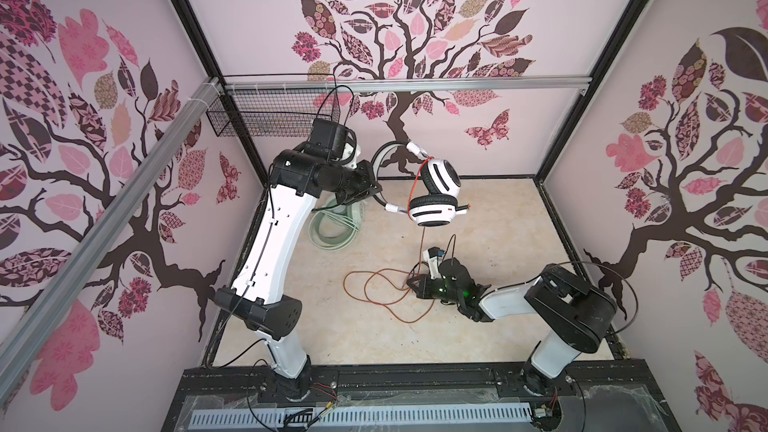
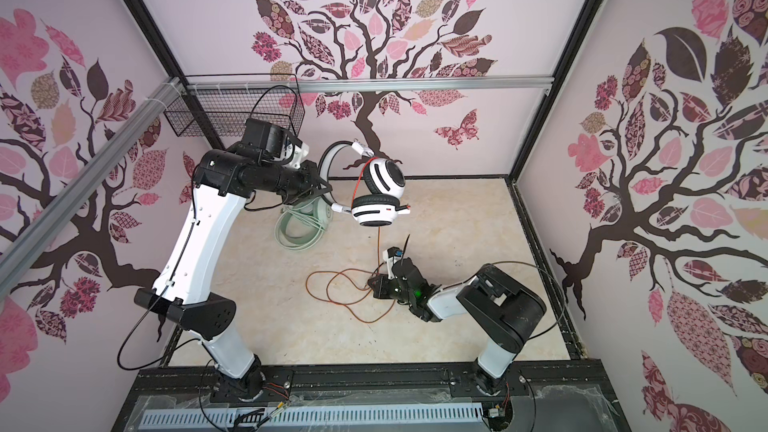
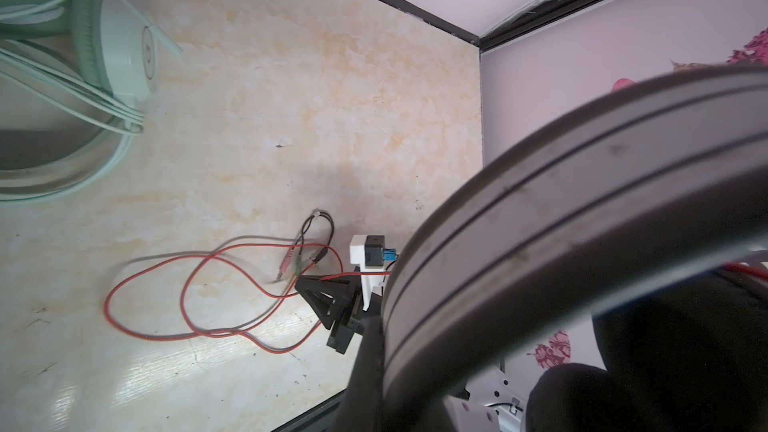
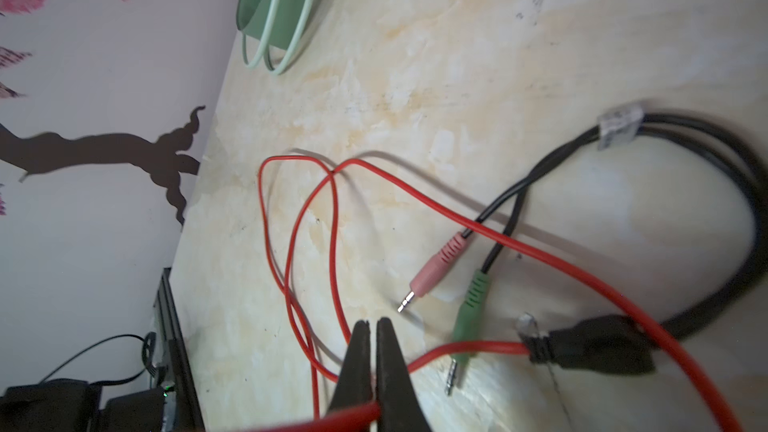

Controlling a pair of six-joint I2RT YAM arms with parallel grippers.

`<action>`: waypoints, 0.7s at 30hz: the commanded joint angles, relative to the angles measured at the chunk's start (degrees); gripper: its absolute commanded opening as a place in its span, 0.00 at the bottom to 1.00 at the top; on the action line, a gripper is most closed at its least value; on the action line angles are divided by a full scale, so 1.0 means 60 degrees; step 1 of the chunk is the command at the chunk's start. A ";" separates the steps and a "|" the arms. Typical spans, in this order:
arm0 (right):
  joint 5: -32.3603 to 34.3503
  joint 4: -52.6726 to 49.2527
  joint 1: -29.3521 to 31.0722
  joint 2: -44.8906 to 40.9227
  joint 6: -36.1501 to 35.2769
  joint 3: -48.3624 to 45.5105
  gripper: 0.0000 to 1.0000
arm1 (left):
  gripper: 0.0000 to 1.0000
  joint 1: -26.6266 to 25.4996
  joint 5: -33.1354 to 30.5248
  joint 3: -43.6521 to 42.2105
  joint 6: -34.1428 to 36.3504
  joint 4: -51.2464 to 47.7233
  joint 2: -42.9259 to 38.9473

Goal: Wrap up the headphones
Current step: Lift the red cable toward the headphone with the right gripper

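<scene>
The white-and-black striped headphones (image 1: 434, 197) (image 2: 378, 197) hang in the air above the far middle of the table. My left gripper (image 1: 374, 191) (image 2: 325, 191) is shut on their headband (image 3: 582, 184), and one dark finger (image 3: 365, 376) shows beside the band. Their orange-red cord (image 1: 374, 284) (image 2: 332, 288) drops to the table and lies in loose loops. My right gripper (image 1: 410, 282) (image 2: 370, 284) (image 4: 371, 324) is low over the table and shut on this cord (image 4: 490, 343). The mint-green headphones (image 1: 336, 226) (image 2: 299, 230) (image 3: 120, 56) (image 4: 270, 2) lie at the far left with their pale cord around them.
Pink (image 4: 436, 268) and green (image 4: 469, 305) jack plugs on a black cable (image 4: 602, 347) lie next to the right gripper. A wire basket (image 1: 270, 114) (image 2: 232, 114) hangs on the back rail at the left. Patterned walls close the table on three sides.
</scene>
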 commanded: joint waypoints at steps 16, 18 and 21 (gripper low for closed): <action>0.5762 -0.9396 0.4956 -0.2620 -0.2611 0.3394 0.00 | 0.00 0.0016 -0.3794 -0.2153 -0.1064 0.0704 -0.0467; 0.6175 -1.0077 0.5284 -0.2816 -0.2778 0.3769 0.00 | 0.00 0.0016 -0.4047 -0.2457 -0.1025 0.0736 -0.0483; 0.6499 -1.1001 0.5506 -0.3074 -0.3160 0.4491 0.00 | 0.00 0.0019 -0.4505 -0.3105 -0.1016 0.0823 -0.0545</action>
